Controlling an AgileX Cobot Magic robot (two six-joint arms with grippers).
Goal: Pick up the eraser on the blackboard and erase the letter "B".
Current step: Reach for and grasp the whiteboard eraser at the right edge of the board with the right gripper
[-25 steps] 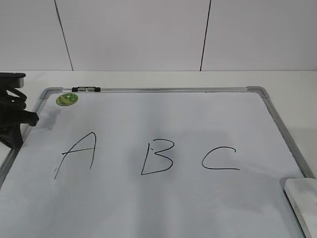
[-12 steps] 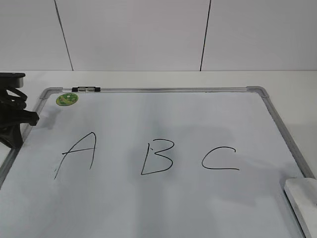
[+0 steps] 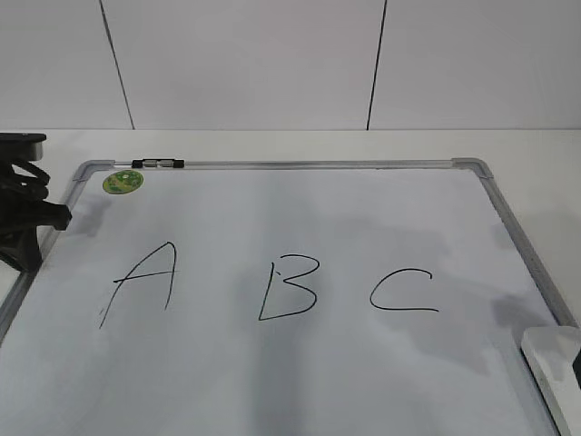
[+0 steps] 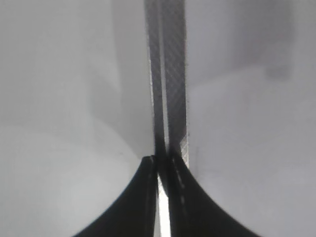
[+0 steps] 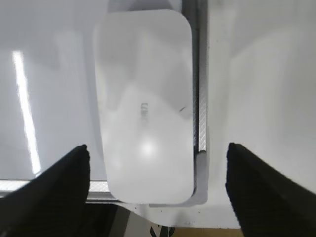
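The white eraser (image 3: pixel 552 359) lies at the front right corner of the blackboard (image 3: pixel 318 209). The letter "B" (image 3: pixel 289 289) stands in black between "A" (image 3: pixel 141 282) and "C" (image 3: pixel 404 291). In the right wrist view the eraser (image 5: pixel 143 103) fills the middle. My right gripper (image 5: pixel 157 148) is open above it, one finger on each side, apart from it. In the exterior view only a dark bit of it shows at the right edge (image 3: pixel 577 363). My left gripper (image 4: pixel 160 160) is shut and empty over the board's left frame (image 4: pixel 168 74); it also shows in the exterior view (image 3: pixel 50 218).
A round green sticker (image 3: pixel 123 182) and a small black clip (image 3: pixel 158 163) sit at the board's far left corner. The silver frame (image 5: pixel 201 74) and grey corner cap (image 5: pixel 200 177) run right beside the eraser. White table surrounds the board.
A shadow has spread over the board's right side, and a dark bit of my right gripper has appeared at the right edge by the eraser. The left arm has not moved.
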